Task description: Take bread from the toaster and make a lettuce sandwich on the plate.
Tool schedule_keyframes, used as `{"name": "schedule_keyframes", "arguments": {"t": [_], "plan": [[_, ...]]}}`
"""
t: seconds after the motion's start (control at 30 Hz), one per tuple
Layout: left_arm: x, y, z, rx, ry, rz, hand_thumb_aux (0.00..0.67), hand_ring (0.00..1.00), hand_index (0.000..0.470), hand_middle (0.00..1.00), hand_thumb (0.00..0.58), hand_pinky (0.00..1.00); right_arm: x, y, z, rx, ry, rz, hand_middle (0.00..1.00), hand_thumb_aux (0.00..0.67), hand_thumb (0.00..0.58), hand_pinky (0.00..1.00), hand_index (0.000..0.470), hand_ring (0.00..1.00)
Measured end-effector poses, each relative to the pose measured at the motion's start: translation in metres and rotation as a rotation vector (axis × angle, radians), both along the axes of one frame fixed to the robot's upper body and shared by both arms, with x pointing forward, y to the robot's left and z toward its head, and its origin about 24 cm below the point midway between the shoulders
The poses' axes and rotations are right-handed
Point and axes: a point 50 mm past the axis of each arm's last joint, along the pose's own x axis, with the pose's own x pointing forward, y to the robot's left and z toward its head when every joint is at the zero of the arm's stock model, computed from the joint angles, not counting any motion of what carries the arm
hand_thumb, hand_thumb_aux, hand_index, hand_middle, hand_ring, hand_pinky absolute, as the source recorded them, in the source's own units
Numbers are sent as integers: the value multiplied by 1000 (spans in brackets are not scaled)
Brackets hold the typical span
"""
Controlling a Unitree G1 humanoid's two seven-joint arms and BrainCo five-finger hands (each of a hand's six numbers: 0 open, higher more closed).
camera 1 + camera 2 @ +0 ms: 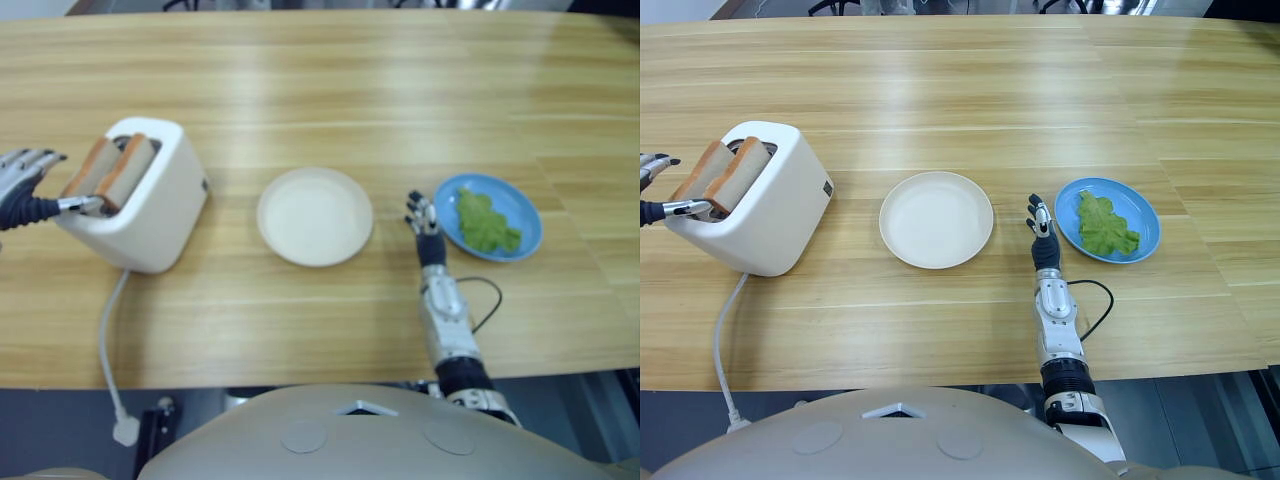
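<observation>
A pale wooden desk (pixel 350 90) is seen from above. The robot's left hand (pixel 25 190) is at the far left edge, just beside a white toaster (pixel 150 215). Its fingers are stretched out and spread, with the thumb held apart below them and pointing at the toaster's top rim. It grips nothing, and whether the thumb tip touches the toaster cannot be told.

Two slices of bread stand in the toaster's slots. The nearer bread slice (pixel 90 170) is right by the left hand's fingertips, and the second bread slice (pixel 128 168) is just beyond it, on the side away from the hand. A white power cord (pixel 105 340) runs from the toaster toward the desk's near edge.

The right hand (pixel 425 225) rests low on the desk with its fingers straight, close together and pointing away from the robot, holding nothing. Just to its left lies a round cream plate (pixel 315 215), bare. Just to its right is a blue plate (pixel 1145 215) holding green lettuce (pixel 485 222). A thin black cable (pixel 490 300) loops beside the right wrist.
</observation>
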Motion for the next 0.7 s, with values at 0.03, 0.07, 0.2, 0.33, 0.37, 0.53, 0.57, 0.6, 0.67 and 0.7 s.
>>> {"name": "schedule_keyframes", "arguments": {"t": [0.03,0.07,0.2,0.33,0.37,0.53,0.57,0.6,0.67,0.7], "plan": [[0,1,0,3,0,7,0,0,0,0,0,0,0,0,0,0,0,0,0,0,0,0,0,0],[0,2,-1,8,0,12,0,0,0,0,0,0,0,0,0,0,0,0,0,0,0,0,0,0],[0,4,1,44,-5,22,0,0,0,0,0,0,0,0,0,0,0,0,0,0,0,0,0,0],[1,7,0,72,-1,32,0,0,0,0,0,0,0,0,0,0,1,0,0,0,0,0,0,0],[1,7,1,76,-3,33,0,0,0,0,0,0,0,0,0,0,1,-1,0,0,0,0,0,0],[6,4,3,75,-22,18,0,0,0,0,0,0,0,0,0,0,0,-1,0,0,0,0,0,0],[7,3,2,73,-24,16,0,0,0,0,0,0,0,0,0,0,0,0,0,0,0,0,0,0],[8,2,1,67,-26,13,0,0,0,0,0,0,0,0,0,0,0,0,0,0,0,0,0,0],[9,-2,-4,53,-27,5,0,0,0,0,0,0,0,0,0,0,0,0,0,0,0,0,0,0],[10,-2,-5,54,-25,4,0,0,0,0,0,0,0,0,0,0,0,0,0,0,0,0,0,0]]}}
